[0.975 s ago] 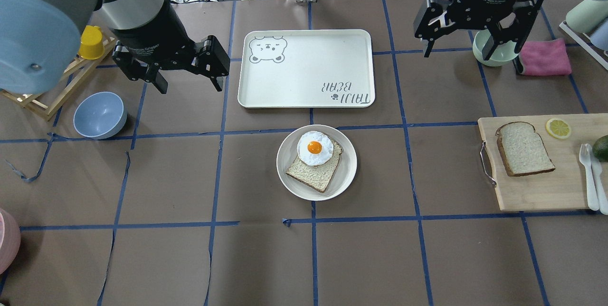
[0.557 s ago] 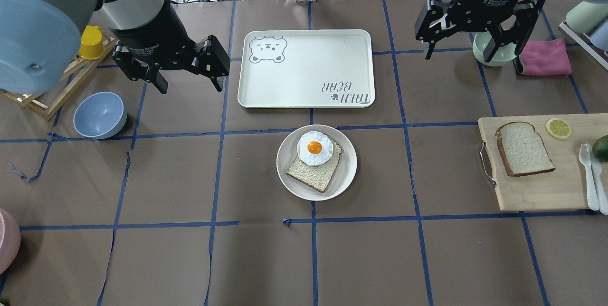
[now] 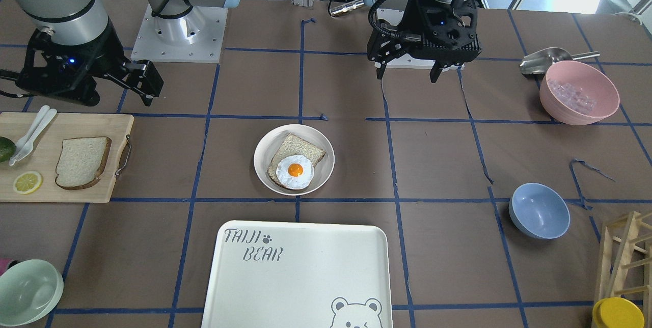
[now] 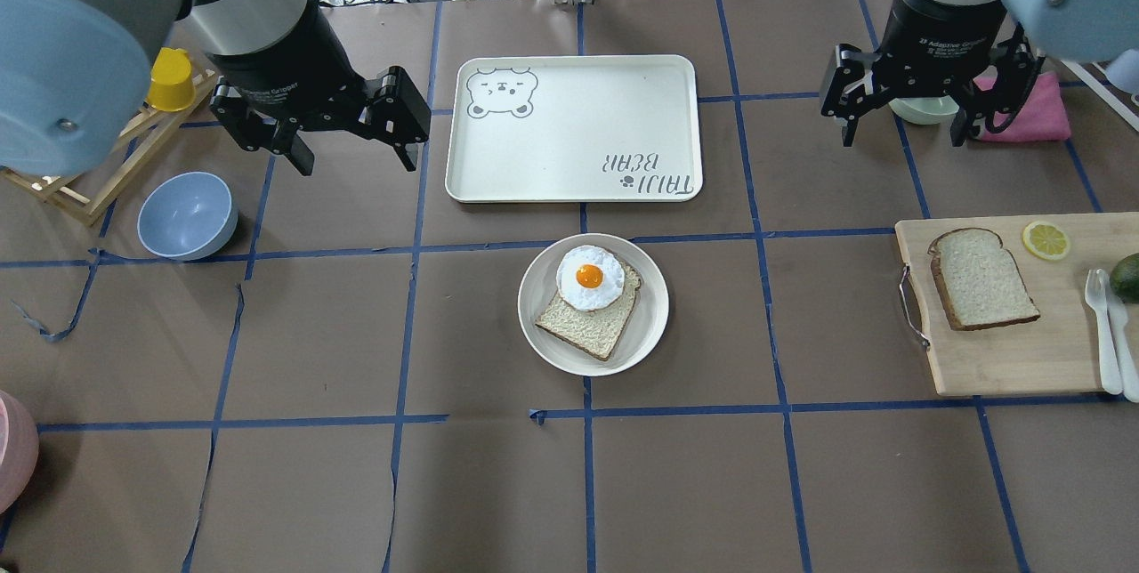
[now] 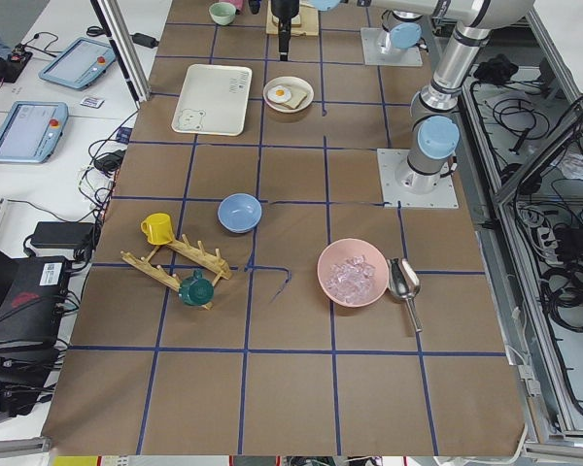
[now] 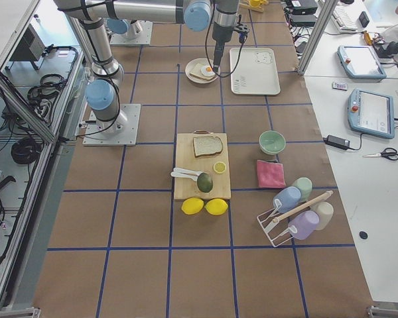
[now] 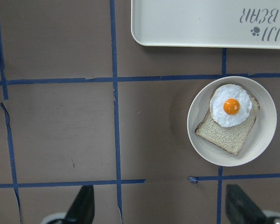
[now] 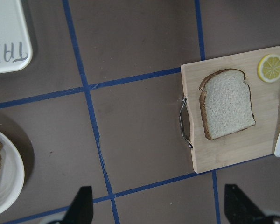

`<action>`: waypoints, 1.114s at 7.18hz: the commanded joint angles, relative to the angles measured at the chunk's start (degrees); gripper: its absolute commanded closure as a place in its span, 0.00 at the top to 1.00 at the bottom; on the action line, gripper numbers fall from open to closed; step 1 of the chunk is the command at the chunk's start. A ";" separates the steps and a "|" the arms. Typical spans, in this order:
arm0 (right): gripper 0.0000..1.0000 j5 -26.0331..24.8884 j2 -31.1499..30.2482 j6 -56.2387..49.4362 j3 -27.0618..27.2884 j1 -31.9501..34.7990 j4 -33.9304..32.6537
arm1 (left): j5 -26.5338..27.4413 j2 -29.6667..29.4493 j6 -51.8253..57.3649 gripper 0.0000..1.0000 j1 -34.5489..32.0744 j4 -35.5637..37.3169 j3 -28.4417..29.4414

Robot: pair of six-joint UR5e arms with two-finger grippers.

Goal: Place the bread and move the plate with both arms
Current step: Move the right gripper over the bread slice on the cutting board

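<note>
The bread (image 4: 981, 279) lies flat on a wooden cutting board (image 4: 1005, 359) at the right; it also shows in the right wrist view (image 8: 227, 110). The plate (image 4: 654, 310) sits mid-table and holds a darker slice topped with a fried egg (image 4: 589, 278). My right gripper (image 4: 901, 139) is open and empty, hovering beyond the board's far left corner. My left gripper (image 4: 356, 159) is open and empty, hovering left of the tray and well apart from the plate (image 7: 266, 130).
A cream "TAIJI BEAR" tray (image 4: 574, 128) lies beyond the plate. A blue bowl (image 4: 187, 215) stands at the left. A green bowl (image 4: 921, 108) and a pink cloth (image 4: 1023, 110) are behind the right gripper. A lemon slice (image 4: 1046, 239), cutlery and an avocado share the board.
My right gripper has moved to the right and nearer, toward the cutting board, still open. The left arm, plate and bread have not moved.
</note>
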 commanded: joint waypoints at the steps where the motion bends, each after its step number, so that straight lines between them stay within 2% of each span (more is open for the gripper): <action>1: 1.00 -0.50 0.49 -1.32 9.36 -3.87 -10.04 | 0.00 0.00 0.00 1.00 0.00 0.00 0.00; 2: 1.00 -0.68 0.66 -6.14 11.66 -6.06 -12.15 | 0.00 0.00 0.00 1.00 0.00 0.00 0.00; 3: 0.94 -0.33 1.27 -6.45 13.51 -8.95 -12.78 | 0.00 0.00 0.00 1.00 0.00 0.00 0.00; 4: 0.78 -0.24 3.02 -6.54 15.36 -10.46 -16.88 | 0.00 0.00 0.00 1.00 -0.08 -0.09 0.00; 6: 0.74 -0.50 5.49 -7.33 19.58 -13.18 -24.36 | 0.00 0.00 0.00 1.00 -0.08 0.00 0.00; 8: 0.75 -0.42 9.61 -7.94 20.39 -17.23 -27.63 | 0.00 0.00 0.00 1.00 -0.08 -0.09 0.00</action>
